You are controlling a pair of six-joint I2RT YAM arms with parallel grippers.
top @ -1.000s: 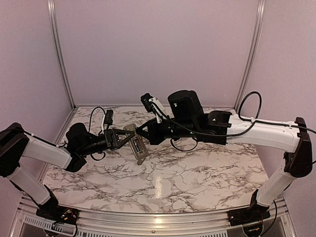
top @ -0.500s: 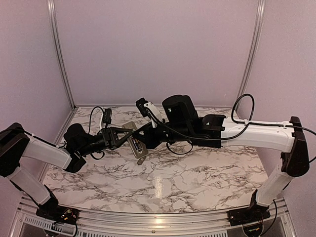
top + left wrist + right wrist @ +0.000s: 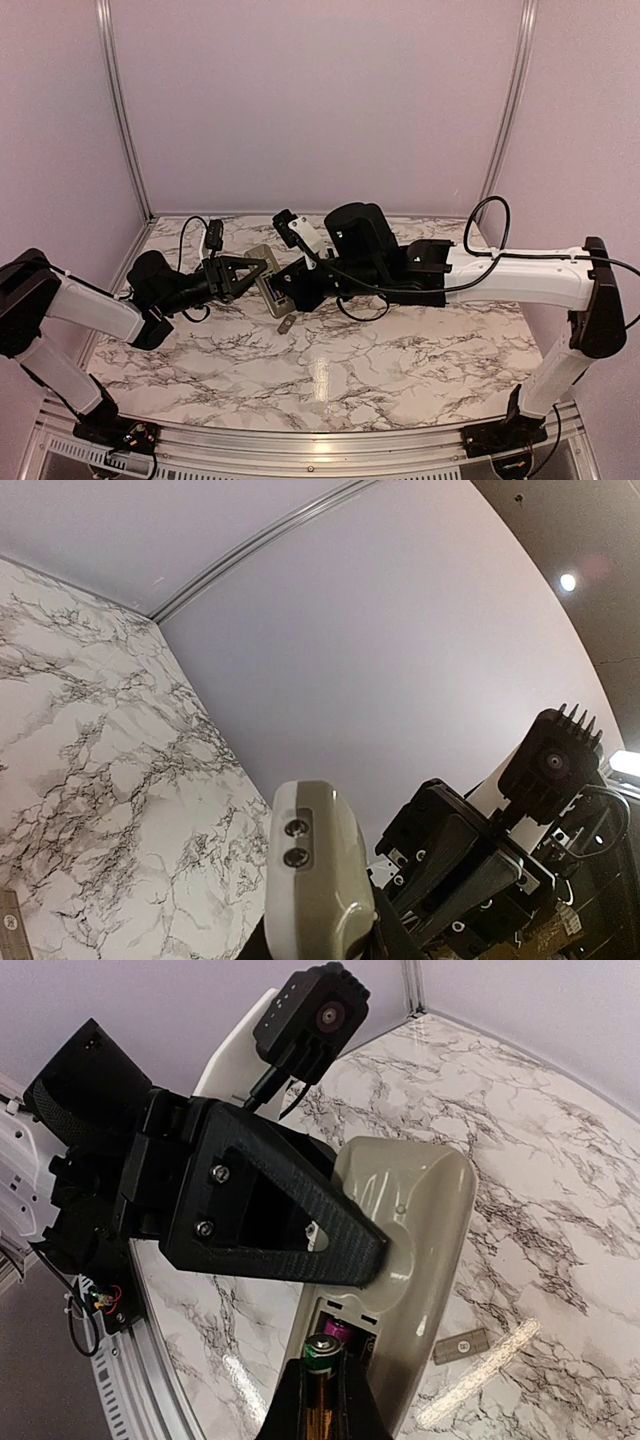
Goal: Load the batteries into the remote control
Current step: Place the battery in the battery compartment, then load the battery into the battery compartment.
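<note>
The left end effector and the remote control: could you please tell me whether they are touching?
Touching. In the right wrist view, a black finger of the left end effector presses on the grey back of the remote control, with no gap.

Greyish remote control (image 3: 430, 1205), coppery battery (image 3: 320, 1392), black-veined table (image 3: 560, 1160)

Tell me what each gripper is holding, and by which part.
Left gripper clamps the remote control near its middle, above the open battery bay. Right gripper pinches a battery by its body, tip exposed.
</note>
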